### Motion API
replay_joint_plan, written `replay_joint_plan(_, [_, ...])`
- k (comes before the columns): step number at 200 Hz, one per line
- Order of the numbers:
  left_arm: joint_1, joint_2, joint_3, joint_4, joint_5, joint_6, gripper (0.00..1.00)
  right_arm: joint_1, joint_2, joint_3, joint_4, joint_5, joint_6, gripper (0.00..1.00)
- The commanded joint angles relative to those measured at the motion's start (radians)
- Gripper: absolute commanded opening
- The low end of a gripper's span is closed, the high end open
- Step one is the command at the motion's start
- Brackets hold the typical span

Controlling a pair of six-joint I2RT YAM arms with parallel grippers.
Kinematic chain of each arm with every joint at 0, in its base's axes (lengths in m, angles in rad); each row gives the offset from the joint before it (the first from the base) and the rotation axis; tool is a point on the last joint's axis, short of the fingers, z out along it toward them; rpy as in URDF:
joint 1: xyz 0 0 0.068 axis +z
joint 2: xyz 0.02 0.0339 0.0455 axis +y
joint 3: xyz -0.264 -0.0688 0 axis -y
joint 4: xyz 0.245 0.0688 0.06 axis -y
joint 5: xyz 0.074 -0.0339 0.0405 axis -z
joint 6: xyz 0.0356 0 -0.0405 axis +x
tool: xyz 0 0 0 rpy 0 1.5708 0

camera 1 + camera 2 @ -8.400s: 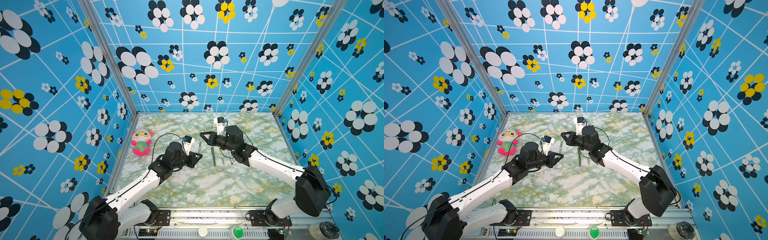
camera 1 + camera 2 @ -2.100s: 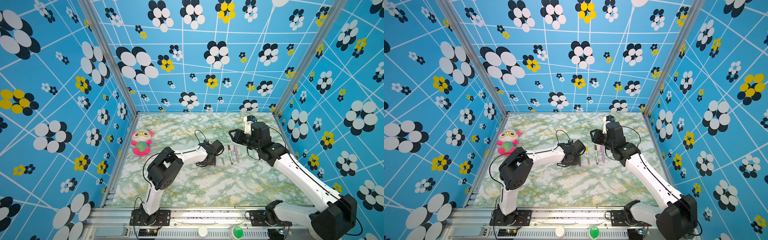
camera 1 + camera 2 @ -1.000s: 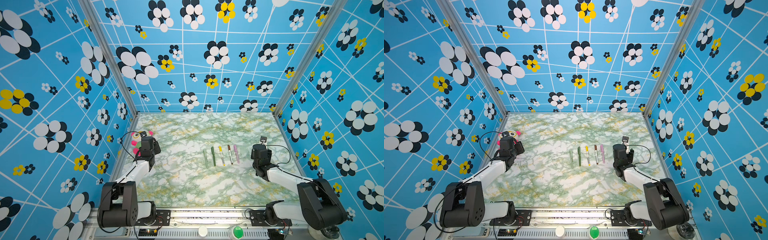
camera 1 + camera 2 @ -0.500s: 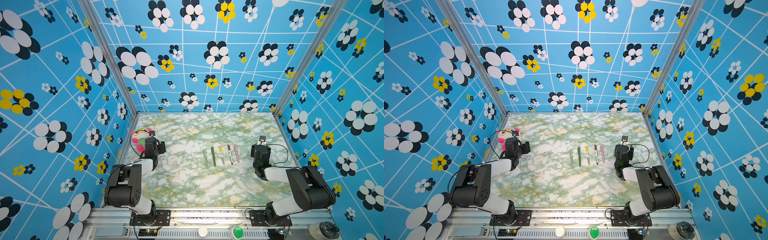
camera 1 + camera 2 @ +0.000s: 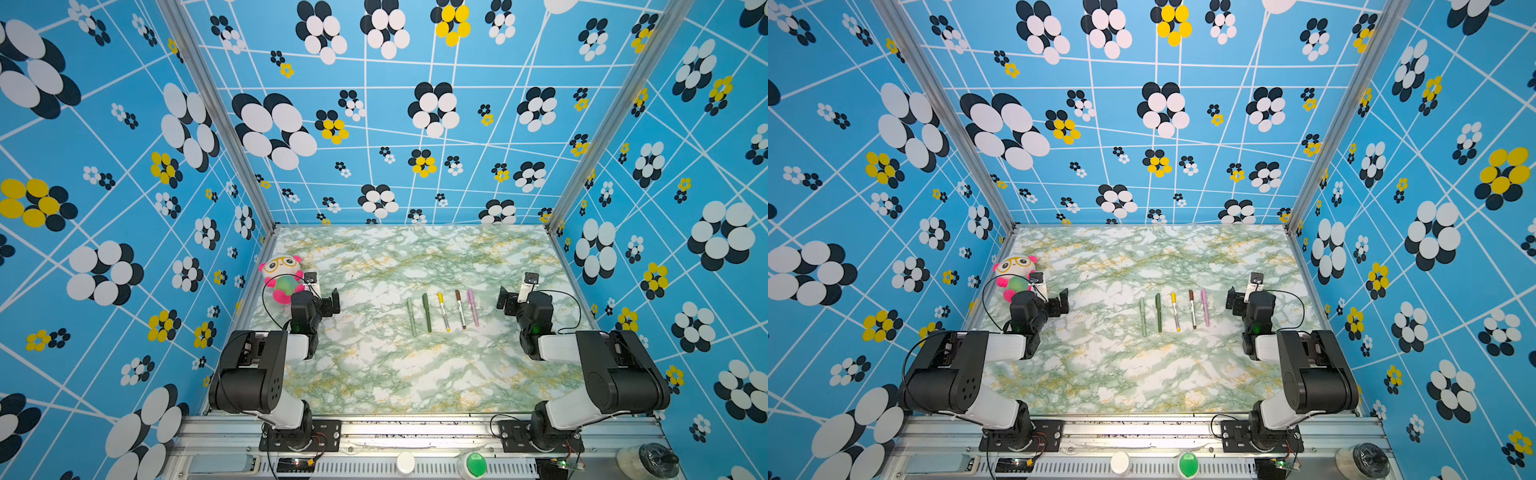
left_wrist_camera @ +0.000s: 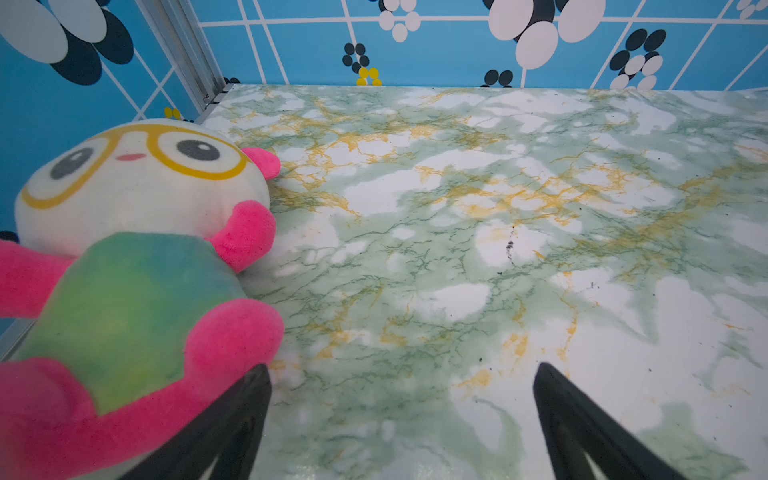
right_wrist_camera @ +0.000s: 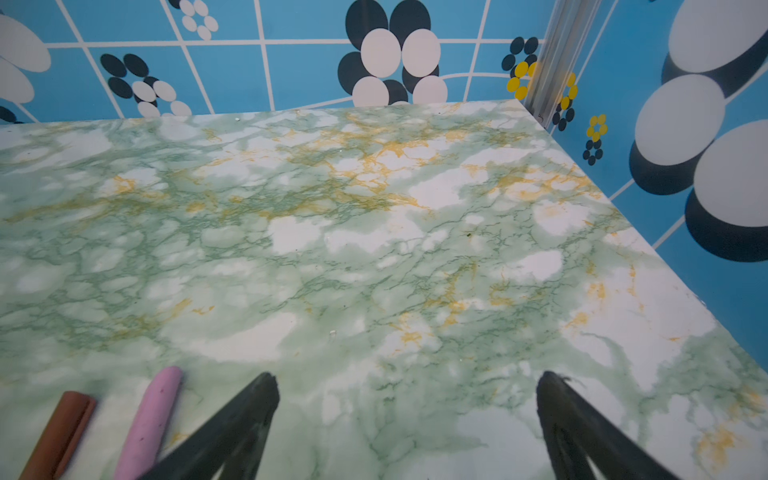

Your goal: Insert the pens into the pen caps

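Observation:
Five pens lie side by side at mid-table in both top views: pale green (image 5: 411,318), dark green (image 5: 427,312), yellow-ended (image 5: 443,311), brown-ended (image 5: 460,309) and pink (image 5: 472,307). Each appears to wear its cap on the far end. The right wrist view shows the pink cap (image 7: 153,411) and the brown cap (image 7: 62,428) beside one finger. My left gripper (image 5: 319,297) (image 6: 401,368) is open and empty at the table's left side. My right gripper (image 5: 519,297) (image 7: 406,376) is open and empty at the right side, a short way from the pink pen.
A plush toy (image 5: 280,278) (image 6: 137,232) with a pink and green body lies by the left wall, its pink leg close against one finger of my left gripper. Blue patterned walls enclose the marbled table (image 5: 1142,374) on three sides.
Both arms have folded back toward their bases at the table's sides, and both grippers have opened wider. The pale green pen now lies in the row of pens.

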State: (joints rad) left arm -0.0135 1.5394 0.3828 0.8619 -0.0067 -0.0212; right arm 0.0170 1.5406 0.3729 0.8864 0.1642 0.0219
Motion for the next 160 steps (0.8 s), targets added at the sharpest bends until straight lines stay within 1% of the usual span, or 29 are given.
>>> replay_joint_plan(1, [-0.003, 0.008, 0.009, 0.035, 0.01, 0.018, 0.99, -0.006, 0.007, 0.018, 0.005, -0.038, 0.013, 0.99])
replay_joint_plan(160, [-0.009, 0.009, 0.008, 0.037, -0.002, 0.021, 0.99, -0.005, 0.005, 0.024, -0.009, -0.038, 0.01, 0.99])
